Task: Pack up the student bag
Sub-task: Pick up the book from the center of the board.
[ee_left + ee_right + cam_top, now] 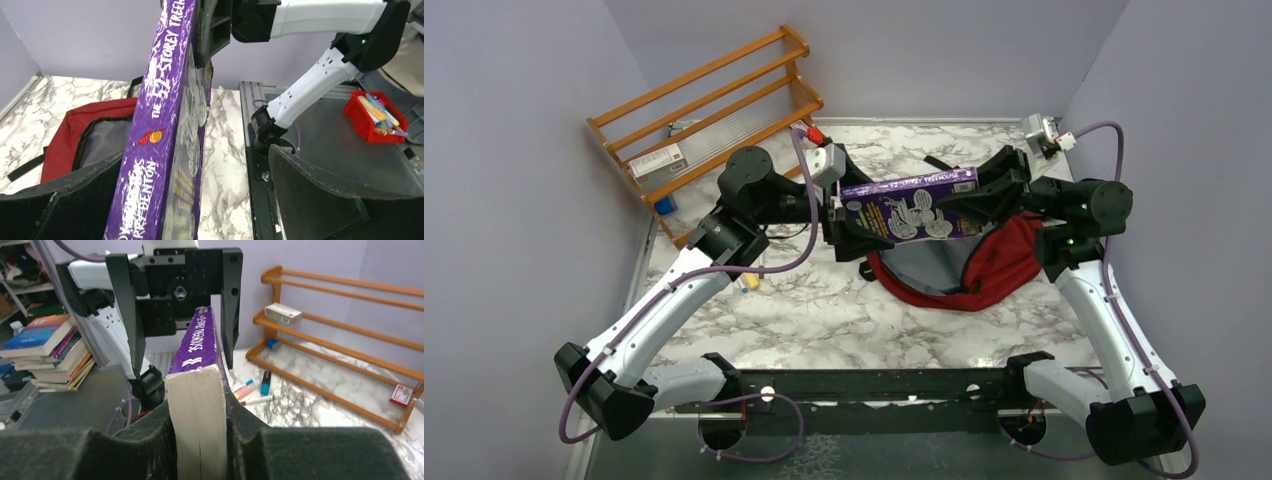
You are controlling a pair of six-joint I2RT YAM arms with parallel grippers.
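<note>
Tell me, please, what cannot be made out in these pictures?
Inside of the bag: top view, the book covers part of the opening; left wrist view, the book cuts it off.
Title of the book: left wrist view, cut by the top edge; top view, small and blurred.
Upper box on the rack: right wrist and top views, print too small.

Bright, even overhead light casts only soft shadows on the marble tabletop (pixel 824 310), white glare streaks the purple book (pixel 165 125), and the right tool (pixel 198 420) at six o'clock looks blurred.
</note>
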